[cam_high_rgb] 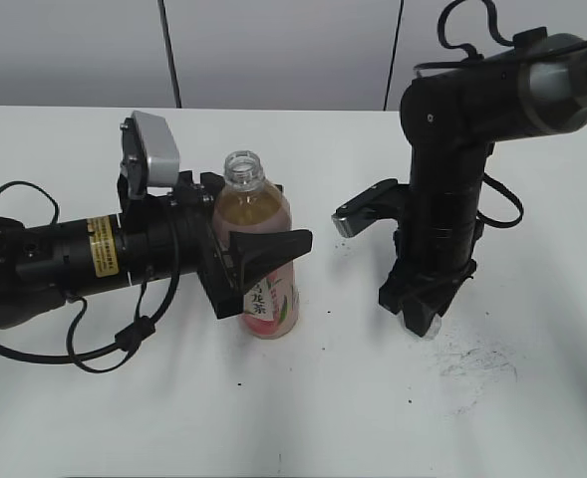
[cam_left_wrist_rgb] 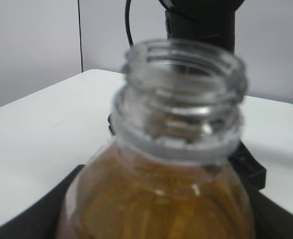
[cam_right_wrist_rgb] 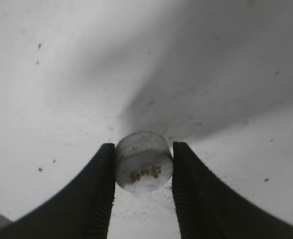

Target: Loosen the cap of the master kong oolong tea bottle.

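Note:
The master kong oolong tea bottle (cam_high_rgb: 258, 209) stands upright at the table's middle, its neck open with no cap on it. It holds amber tea and has a pink-and-white label. My left gripper (cam_high_rgb: 271, 251) comes in from the left and is shut on the bottle's body. In the left wrist view the open threaded neck (cam_left_wrist_rgb: 182, 94) fills the frame, with the black jaws (cam_left_wrist_rgb: 156, 231) low at both sides. My right gripper (cam_high_rgb: 423, 321) points down to the right of the bottle, shut on the cap (cam_high_rgb: 426, 329). The right wrist view shows the cap (cam_right_wrist_rgb: 142, 167) between both fingers (cam_right_wrist_rgb: 144, 149), just over the table.
The white table (cam_high_rgb: 303, 418) carries dark specks and a smudge (cam_high_rgb: 472, 363) at the right front. Black cables (cam_high_rgb: 104, 344) loop by the left arm. The right arm (cam_high_rgb: 452, 189) stands tall right of the bottle, with a grey wall behind.

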Robot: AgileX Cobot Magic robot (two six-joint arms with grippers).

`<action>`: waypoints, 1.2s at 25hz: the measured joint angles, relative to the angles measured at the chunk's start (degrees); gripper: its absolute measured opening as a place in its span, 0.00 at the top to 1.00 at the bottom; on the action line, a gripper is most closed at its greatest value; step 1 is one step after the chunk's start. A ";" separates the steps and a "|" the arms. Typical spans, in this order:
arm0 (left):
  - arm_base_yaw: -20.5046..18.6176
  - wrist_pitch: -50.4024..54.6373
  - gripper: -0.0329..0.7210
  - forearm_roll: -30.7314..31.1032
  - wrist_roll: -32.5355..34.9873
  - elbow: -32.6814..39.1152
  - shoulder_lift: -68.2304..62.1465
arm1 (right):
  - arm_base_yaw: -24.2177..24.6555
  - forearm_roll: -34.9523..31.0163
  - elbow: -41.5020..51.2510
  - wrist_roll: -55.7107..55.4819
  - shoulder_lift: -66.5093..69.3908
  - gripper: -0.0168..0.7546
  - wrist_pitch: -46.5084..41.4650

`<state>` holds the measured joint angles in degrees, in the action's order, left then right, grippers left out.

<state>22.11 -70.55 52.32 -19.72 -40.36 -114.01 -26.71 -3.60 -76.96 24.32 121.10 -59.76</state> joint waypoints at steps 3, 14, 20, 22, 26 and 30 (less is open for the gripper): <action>0.00 0.00 0.37 0.00 0.00 0.00 0.00 | 0.00 2.26 0.05 -1.95 0.00 0.63 3.11; 0.00 0.00 0.37 0.00 0.00 0.00 0.00 | 0.00 3.02 0.05 -2.72 0.00 0.40 3.89; 0.00 0.00 0.37 0.00 0.00 0.00 0.00 | 0.00 2.62 0.05 -3.67 0.00 0.22 3.94; 0.00 0.00 0.37 0.00 0.00 0.00 0.00 | 0.00 2.62 0.05 -4.26 0.00 0.23 3.98; 0.00 0.00 0.34 0.00 0.00 0.00 0.00 | 0.00 2.55 0.05 -4.91 0.00 0.23 3.98; 0.00 0.88 0.32 0.17 0.00 0.00 0.00 | 0.00 2.50 0.05 -5.14 0.00 0.23 3.98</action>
<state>22.11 -69.67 52.49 -19.72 -40.36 -114.01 -26.71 -1.10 -76.91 19.19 121.10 -55.78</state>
